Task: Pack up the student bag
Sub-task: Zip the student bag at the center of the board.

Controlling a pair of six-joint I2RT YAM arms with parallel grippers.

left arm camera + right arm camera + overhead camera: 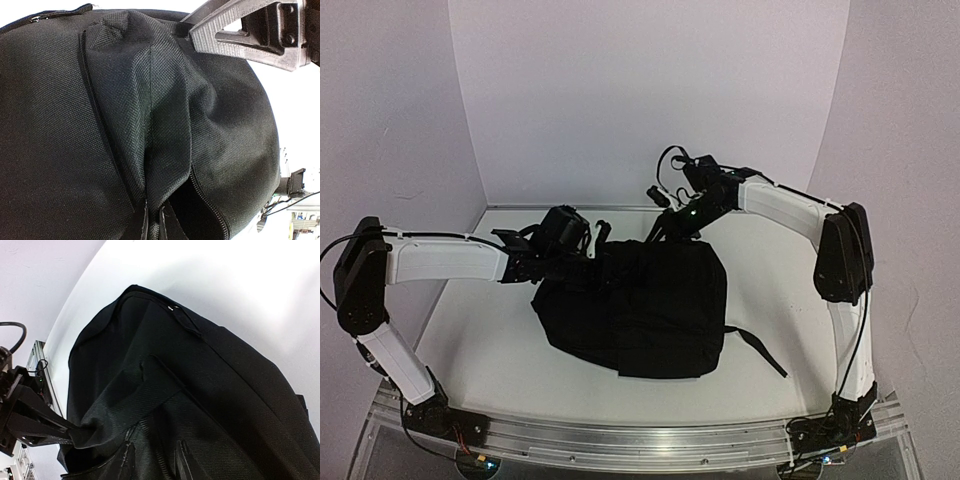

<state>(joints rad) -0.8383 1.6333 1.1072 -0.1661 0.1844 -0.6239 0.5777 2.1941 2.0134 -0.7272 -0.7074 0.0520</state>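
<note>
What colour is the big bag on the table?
The student bag is black all over, clearest in the top external view.

White table (490,340), matte, spans the scene left to right. Pale backdrop (640,100) stands along the far side and both flanks. Metal rail (640,440) runs along the near table edge.

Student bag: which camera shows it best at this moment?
Top external: only it shows the whole bag, lying on the table with a strap trailing right. Left wrist gives just close-up fabric and a zip; right wrist shows one end, cropped at the frame edge.
</note>
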